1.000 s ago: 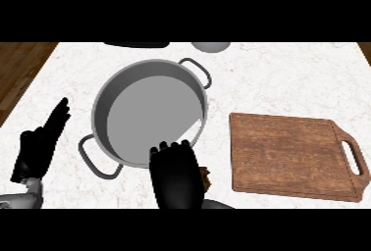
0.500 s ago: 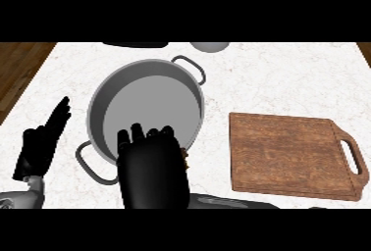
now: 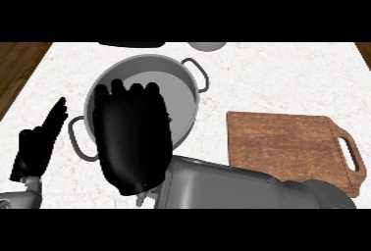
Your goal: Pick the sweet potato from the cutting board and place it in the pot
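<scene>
**Left hand** (image 3: pixel 38 144). Left of the pot (image 3: pixel 153 57), just beside its near loop handle and apart from it. It stands upright and released, holds nothing, and is at rest.

**Pot.** Grey, round, with two loop handles, standing on the counter (image 3: pixel 290 83). We see bare grey floor in its far part. The near part is covered by the next item.

**Right hand** (image 3: pixel 134 137). Over the pot's near half, with its back turned toward us. Its grey forearm (image 3: pixel 239 188) runs off to the pot's lower right. We cannot tell whether it is grasping or released, as its underside is hidden.

**Sweet potato.** Not seen. It lies neither on the board nor in the uncovered part of the pot. We judge it to be beneath the right hand, above the pot.

**Dark thing** (image 3: pixel 130 44) and **pale round thing** (image 3: pixel 208 46). Both are behind the pot and cut off at the top. We cannot tell what they are.

**Board** (image 3: pixel 286 147). Wooden, to the right of the pot and near it, with its grip on the side away from the pot.

**Step in hand.** We judge this to be the placing, with the carry across all but done.

**Next move.** We judge it calls for lowering inside the pot's rim, letting go there, and then lifting straight up clear of the rim and the handles.
</scene>
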You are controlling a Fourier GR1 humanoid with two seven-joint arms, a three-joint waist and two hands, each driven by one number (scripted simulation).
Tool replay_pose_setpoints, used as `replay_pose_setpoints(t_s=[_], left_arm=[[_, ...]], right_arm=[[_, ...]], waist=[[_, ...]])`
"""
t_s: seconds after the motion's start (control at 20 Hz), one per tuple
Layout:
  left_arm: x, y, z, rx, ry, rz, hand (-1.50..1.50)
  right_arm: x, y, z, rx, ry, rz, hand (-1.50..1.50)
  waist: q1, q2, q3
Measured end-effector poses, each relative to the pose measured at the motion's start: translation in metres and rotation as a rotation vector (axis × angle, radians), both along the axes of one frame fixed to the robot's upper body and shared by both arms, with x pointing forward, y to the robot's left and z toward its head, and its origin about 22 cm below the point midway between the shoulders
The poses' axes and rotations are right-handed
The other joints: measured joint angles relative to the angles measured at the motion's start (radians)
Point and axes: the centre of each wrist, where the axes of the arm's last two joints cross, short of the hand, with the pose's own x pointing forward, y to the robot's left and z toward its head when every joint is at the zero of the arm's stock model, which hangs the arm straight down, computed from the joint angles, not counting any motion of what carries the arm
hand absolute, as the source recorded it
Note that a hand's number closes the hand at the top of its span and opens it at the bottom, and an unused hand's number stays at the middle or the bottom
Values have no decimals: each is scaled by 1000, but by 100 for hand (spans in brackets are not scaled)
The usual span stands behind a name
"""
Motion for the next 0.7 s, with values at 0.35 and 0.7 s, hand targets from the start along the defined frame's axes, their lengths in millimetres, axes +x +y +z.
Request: replay_pose_setpoints(t_s=[0.35,0.7], left_arm=[[-3,1,0,2,-12,19,0],[-8,0,0,1,-15,11,0]], right_arm=[[49,10,9,46,18,-45,150],[104,4,-9,73,58,-89,150]], waist=[[-10,4,1],[-10,10,1]])
